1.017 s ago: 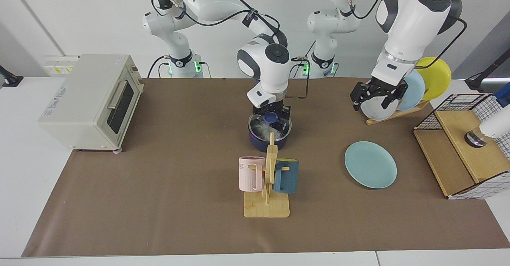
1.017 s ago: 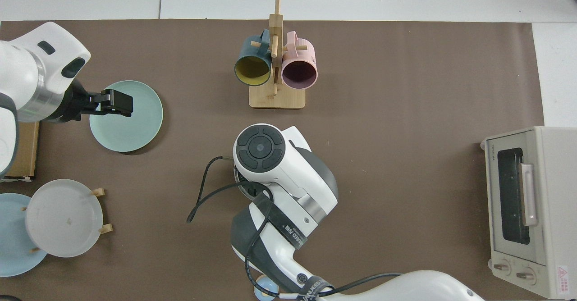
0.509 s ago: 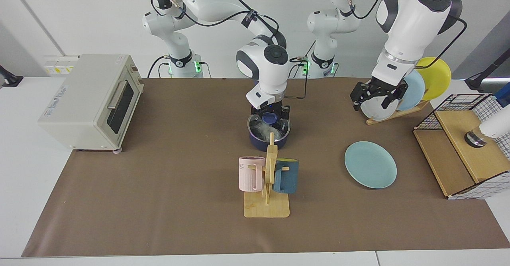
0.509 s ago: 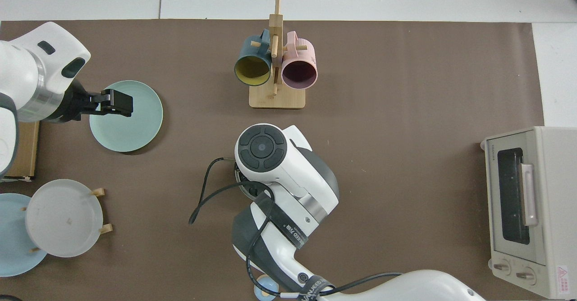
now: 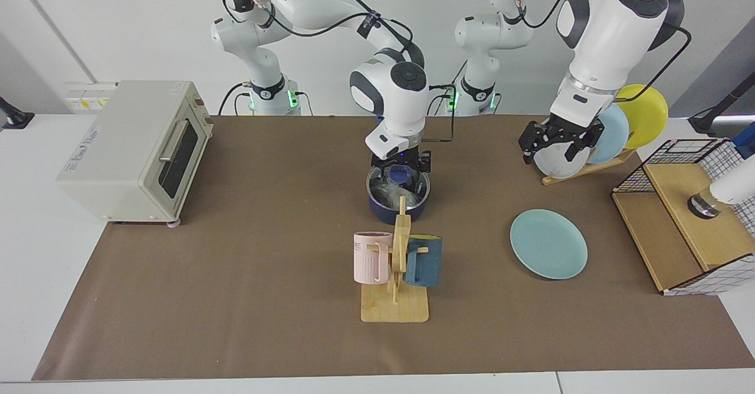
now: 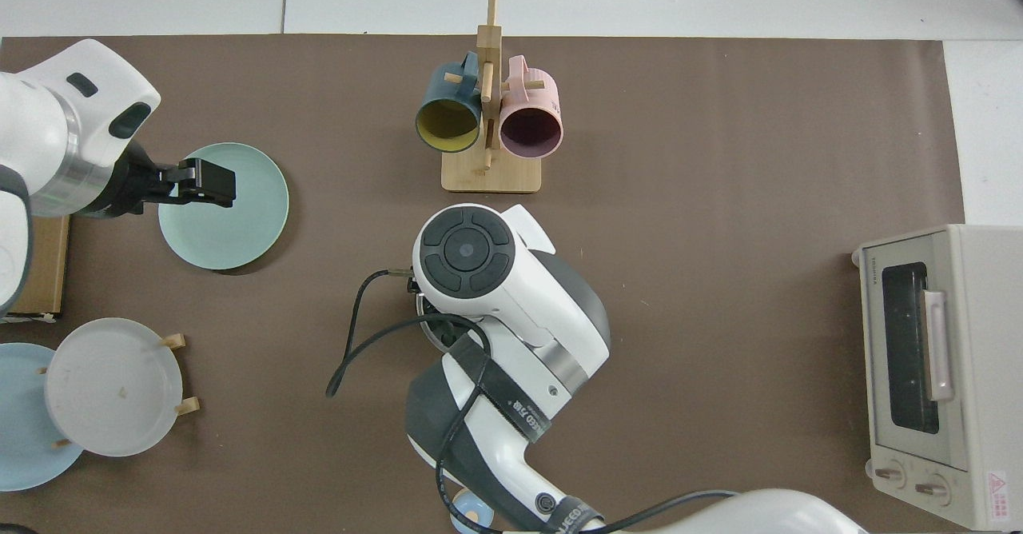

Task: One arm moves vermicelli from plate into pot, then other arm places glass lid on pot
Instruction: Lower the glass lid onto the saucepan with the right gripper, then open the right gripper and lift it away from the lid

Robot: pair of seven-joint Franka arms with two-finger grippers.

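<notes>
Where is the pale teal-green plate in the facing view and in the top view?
Facing view: the plate lies bare on the brown mat, right of centre, below the plate rack.
Top view: the plate is at the left, partly under the left hand.
Shared landmark: the wooden mug stand.

Toaster oven [image 5: 134, 149], mug rack [image 5: 396, 276], plate rack [image 5: 590, 164], wire basket [image 5: 690, 217]
</notes>
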